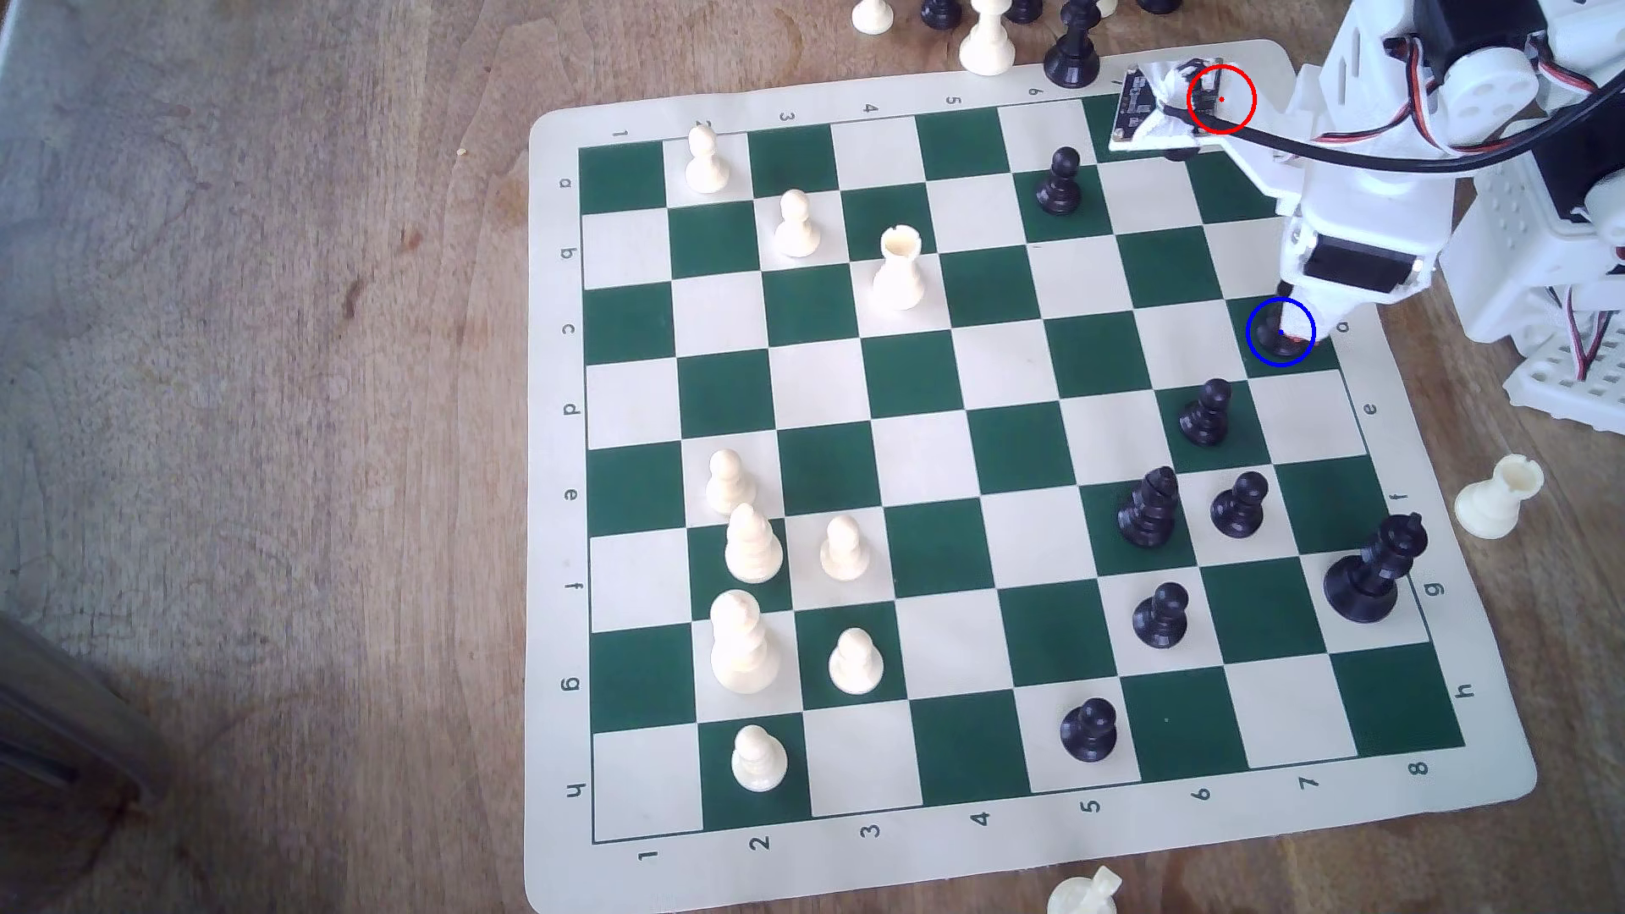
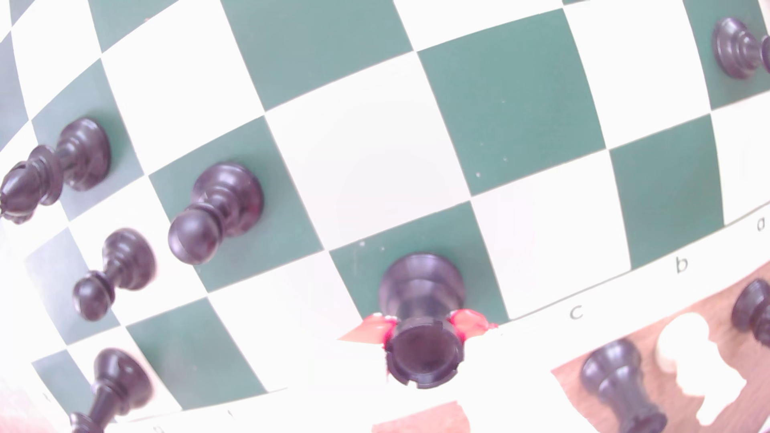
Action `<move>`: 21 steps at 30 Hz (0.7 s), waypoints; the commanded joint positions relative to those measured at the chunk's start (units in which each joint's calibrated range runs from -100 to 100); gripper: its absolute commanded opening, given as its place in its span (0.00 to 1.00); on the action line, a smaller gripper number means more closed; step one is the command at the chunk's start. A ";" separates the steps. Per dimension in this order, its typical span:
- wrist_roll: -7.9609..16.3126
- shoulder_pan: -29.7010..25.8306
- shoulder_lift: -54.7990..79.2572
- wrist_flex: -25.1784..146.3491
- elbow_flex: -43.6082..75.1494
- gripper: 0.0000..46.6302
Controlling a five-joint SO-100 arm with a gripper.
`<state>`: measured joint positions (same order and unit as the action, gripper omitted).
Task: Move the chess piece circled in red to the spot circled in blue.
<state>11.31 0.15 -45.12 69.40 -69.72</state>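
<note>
One black rook (image 2: 423,320) stands gripped by the tool (image 2: 423,329) on the blue-ringed square (image 2: 479,258).

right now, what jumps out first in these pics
The white robot hand reaches down at the exterior view's right board edge, shut on the black rook over the blue-ringed green square. A lone white rook stands mid-board, black pawns below the hand.

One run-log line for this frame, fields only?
stage: placing | gripper: shut on black rook | rook: base on blue-ringed green square, upright | release: not yet done
</note>
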 commanded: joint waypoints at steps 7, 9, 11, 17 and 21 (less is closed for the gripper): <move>-0.15 1.53 -0.98 0.62 0.73 0.45; -0.15 1.61 -1.15 0.70 1.18 0.47; -0.20 1.69 -1.74 0.87 1.64 0.47; -0.39 4.90 -7.34 0.13 10.16 0.29; -2.39 5.91 -13.54 -5.36 10.34 0.27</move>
<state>10.43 5.09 -51.82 68.84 -64.03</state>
